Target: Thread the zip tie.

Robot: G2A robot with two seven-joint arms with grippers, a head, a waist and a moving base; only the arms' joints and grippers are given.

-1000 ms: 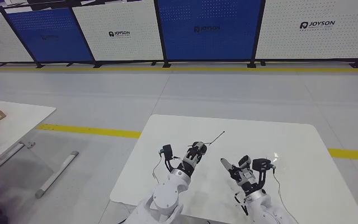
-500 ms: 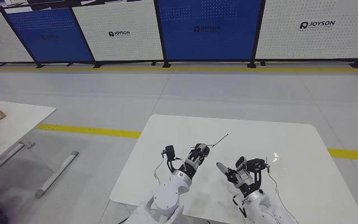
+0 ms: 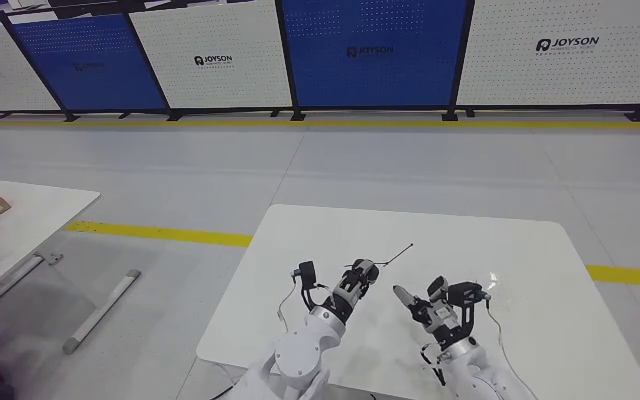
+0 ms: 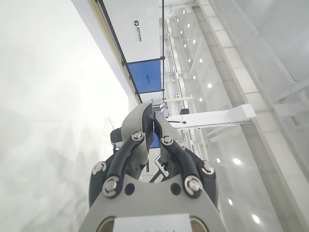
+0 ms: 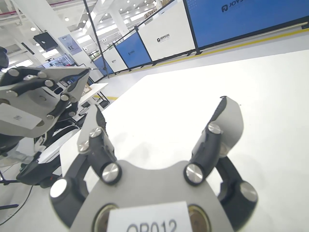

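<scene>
I'm looking at a white bench [image 3: 520, 250] on a grey floor [image 3: 400, 160] with yellow lines, and blue and white partition panels [image 3: 370, 50] behind it. My left hand [image 3: 364, 267] is clamped on the black zip tie [image 3: 392, 255], held off the bench. My right hand [image 3: 420, 292] sits just beside it, fingers apart. Since a second ago, the left hand and tie have edged slightly toward the right hand's side.

Top view above the table [image 3: 500, 240]; 2 wrist views close behind own jaws.
</scene>
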